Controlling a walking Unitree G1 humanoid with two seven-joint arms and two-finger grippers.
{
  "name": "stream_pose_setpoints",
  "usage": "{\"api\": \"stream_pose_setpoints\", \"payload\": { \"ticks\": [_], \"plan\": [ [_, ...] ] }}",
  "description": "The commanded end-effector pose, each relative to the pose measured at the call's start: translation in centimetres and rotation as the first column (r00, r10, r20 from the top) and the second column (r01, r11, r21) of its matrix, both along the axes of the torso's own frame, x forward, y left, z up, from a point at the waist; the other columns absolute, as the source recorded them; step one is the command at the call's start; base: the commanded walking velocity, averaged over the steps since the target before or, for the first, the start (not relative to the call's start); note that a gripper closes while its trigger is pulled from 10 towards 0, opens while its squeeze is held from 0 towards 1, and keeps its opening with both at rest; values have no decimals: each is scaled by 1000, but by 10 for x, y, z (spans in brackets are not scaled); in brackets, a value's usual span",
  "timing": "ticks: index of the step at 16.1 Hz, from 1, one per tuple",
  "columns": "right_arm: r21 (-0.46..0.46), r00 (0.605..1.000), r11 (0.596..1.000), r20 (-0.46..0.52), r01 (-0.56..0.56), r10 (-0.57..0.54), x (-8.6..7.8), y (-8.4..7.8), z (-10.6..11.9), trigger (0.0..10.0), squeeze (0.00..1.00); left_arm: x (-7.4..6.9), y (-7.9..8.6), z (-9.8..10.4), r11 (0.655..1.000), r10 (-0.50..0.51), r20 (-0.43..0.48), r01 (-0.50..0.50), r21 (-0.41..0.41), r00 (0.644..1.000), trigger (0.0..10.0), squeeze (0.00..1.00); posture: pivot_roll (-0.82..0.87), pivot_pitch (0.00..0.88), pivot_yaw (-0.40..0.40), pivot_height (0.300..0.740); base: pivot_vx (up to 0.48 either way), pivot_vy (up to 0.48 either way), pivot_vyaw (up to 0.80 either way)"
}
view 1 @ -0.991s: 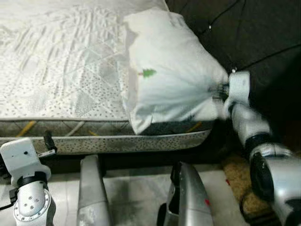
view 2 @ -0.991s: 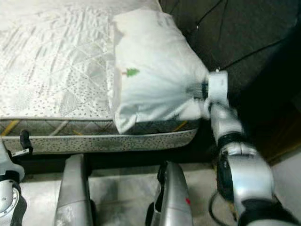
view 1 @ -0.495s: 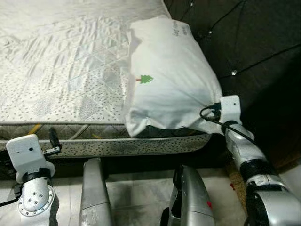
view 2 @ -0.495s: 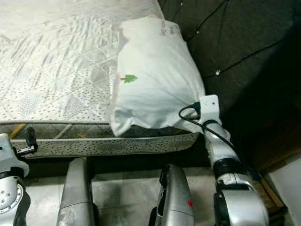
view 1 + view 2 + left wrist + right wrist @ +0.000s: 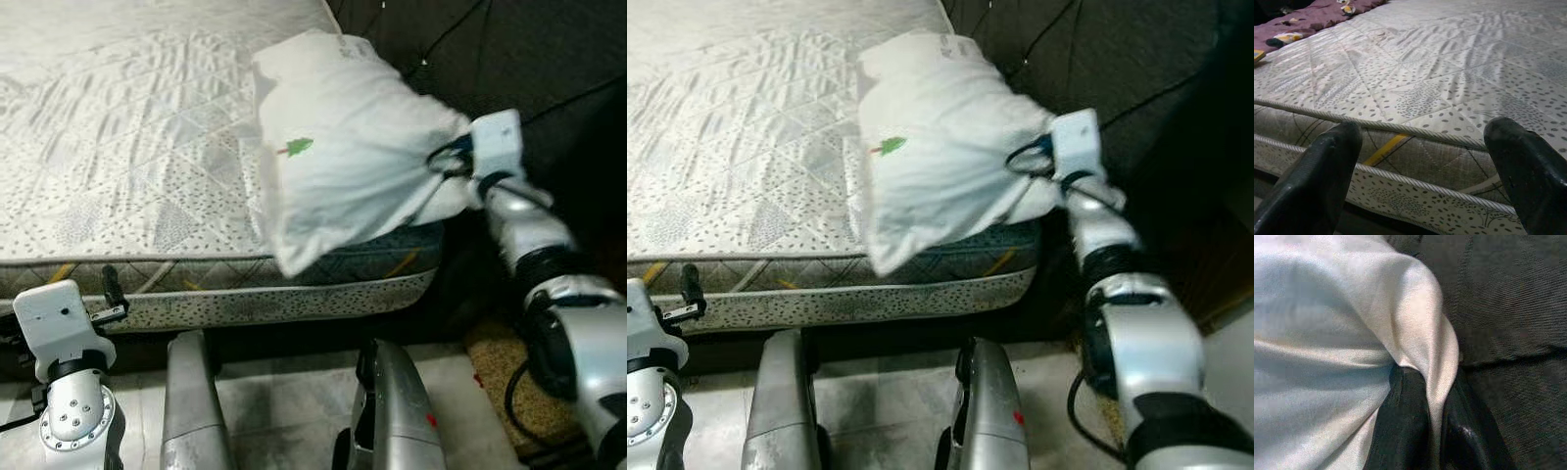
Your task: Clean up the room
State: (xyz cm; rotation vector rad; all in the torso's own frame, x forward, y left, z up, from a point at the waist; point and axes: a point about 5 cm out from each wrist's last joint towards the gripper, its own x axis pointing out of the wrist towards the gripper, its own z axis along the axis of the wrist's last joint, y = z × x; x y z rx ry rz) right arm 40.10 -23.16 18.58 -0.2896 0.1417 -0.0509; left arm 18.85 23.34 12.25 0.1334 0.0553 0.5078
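Right gripper [image 5: 1435,431]: both black fingers pinched together on a fold of the white pillow [image 5: 348,147], cloth bunched tight between them; in the left eye view the wrist sits at right of centre, upper half of the frame, against the pillow's right corner. Pillow occupies upper centre of the frame, tilted, its lower corner hanging over the near edge of the mattress [image 5: 127,166]; small green tree mark faces the camera. Dark tufted headboard [image 5: 549,49] fills the upper right behind it. Left gripper [image 5: 1425,156]: fingers spread wide apart, nothing between them, held low at lower left of the frame just in front of the mattress edge
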Motion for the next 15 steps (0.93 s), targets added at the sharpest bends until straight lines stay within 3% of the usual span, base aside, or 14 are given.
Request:
{"api": "stream_pose_setpoints", "payload": {
  "ticks": [1, 2, 4, 5, 6, 7, 8, 10, 15],
  "plan": [
    [28, 992, 997, 101, 78, -81, 3, -17, 31, 0, 0, 0, 0, 0, 1000, -1, -4, 1, 22, 1000, 10000, 0, 152, 0, -125, 485, 0, 0, 0],
    [26, 991, 996, 101, 89, -91, 2, -21, 31, 0, 0, 0, -1, 1, 999, -15, -4, 15, 41, 1000, 10000, 0, 150, 0, -124, 485, 0, 0, 0],
    [39, 998, 998, 40, 56, -58, -1, -15, 10, 0, 0, 1, -4, 1, 999, -20, -4, 20, 34, 1000, 10000, 0, 148, 0, -123, 485, 0, 0, 0],
    [61, 1000, 998, -24, 5, -4, -5, -4, -12, 10000, 0, 2, -5, 1, 999, -23, -2, 24, 32, 1000, 10000, 0, 147, 0, -122, 485, 0, 0, 0],
    [115, 998, 993, -55, -29, 35, -8, 4, -27, 10000, 690, 3, -6, 0, 999, -29, -1, 29, 28, 1000, 10000, 0, 143, 0, -116, 485, 0, 0, 0],
    [147, 997, 988, -63, -41, 51, -9, 10, -34, 10000, 1000, 4, -7, 0, 999, -32, -1, 32, 27, 999, 10000, 0, 141, 0, -112, 485, 0, 0, 0],
    [196, 994, 979, -71, -65, 80, -11, 19, -41, 10000, 1000, 5, -7, 1, 999, -39, 1, 39, 27, 999, 10000, 0, 138, 0, -108, 485, 0, 0, 0],
    [195, 993, 975, -38, -106, 116, -12, 31, -45, 10000, 1000, 8, -6, 1, 999, -45, 3, 45, 30, 999, 10000, 0, 131, 0, -103, 485, 0, 0, 0],
    [185, 993, 976, 6, -113, 114, -20, 32, -54, 10000, 1000, 16, -9, 2, 999, -47, 23, 47, 23, 999, 10000, 0, 112, 0, -109, 485, 0, 0, 0]
  ]
}}
